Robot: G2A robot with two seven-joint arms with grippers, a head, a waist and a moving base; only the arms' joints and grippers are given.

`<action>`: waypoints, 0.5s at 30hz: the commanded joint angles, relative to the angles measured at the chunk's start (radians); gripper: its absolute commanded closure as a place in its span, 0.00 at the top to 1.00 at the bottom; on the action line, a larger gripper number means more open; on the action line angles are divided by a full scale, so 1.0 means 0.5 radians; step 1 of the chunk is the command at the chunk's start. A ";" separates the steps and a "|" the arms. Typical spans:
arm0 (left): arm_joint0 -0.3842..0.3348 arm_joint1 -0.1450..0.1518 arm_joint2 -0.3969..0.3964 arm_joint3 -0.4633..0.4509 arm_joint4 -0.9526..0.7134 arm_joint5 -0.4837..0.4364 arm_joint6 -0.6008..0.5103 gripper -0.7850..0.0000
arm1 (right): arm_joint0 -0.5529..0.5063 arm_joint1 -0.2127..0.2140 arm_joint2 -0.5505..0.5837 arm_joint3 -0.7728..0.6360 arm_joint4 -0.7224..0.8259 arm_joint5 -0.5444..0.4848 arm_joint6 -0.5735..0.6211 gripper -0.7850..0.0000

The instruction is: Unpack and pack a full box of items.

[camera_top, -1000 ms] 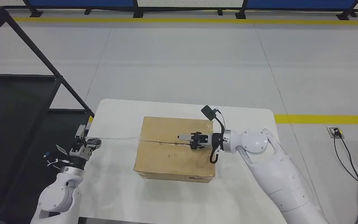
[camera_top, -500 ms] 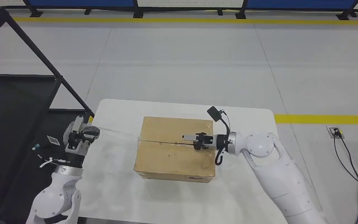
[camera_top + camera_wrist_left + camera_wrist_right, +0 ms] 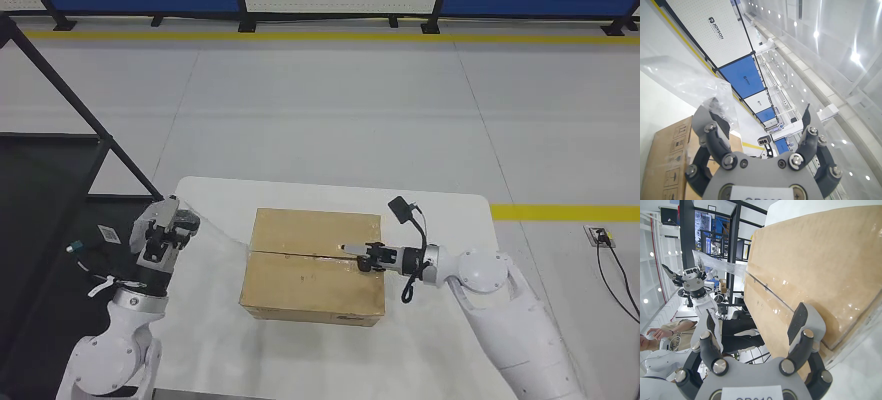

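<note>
Closed cardboard box (image 3: 312,265) in the middle of the desk (image 3: 210,330) — both grippers spread.

The box's flaps are shut and meet at a seam (image 3: 768,291) along its top, so whatever is in it is hidden; the top shines as if under clear tape. The right gripper (image 3: 355,251) lies over the top at the end nearer its arm with its fingers apart. One pad (image 3: 797,323) sits just beside the seam, and whether it touches the cardboard cannot be told. The left gripper (image 3: 172,222) is raised off the box's other end, above the desk's edge, fingers wide apart. A strip of clear film (image 3: 719,264) clings to one finger and stretches across to the box's top edge at the seam — thin and hard to trace from above.
</note>
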 commanded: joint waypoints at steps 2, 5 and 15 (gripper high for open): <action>-0.028 -0.003 0.059 -0.029 0.057 0.026 -0.001 1.00 | -0.041 0.013 0.037 -0.036 0.009 -0.012 -0.004 1.00; -0.058 -0.006 0.125 -0.058 0.130 0.052 0.004 1.00 | -0.083 0.027 0.074 -0.077 0.016 -0.021 -0.007 1.00; -0.141 -0.022 0.409 -0.117 0.496 0.157 0.011 1.00 | -0.237 0.068 0.227 -0.198 0.100 -0.130 -0.085 1.00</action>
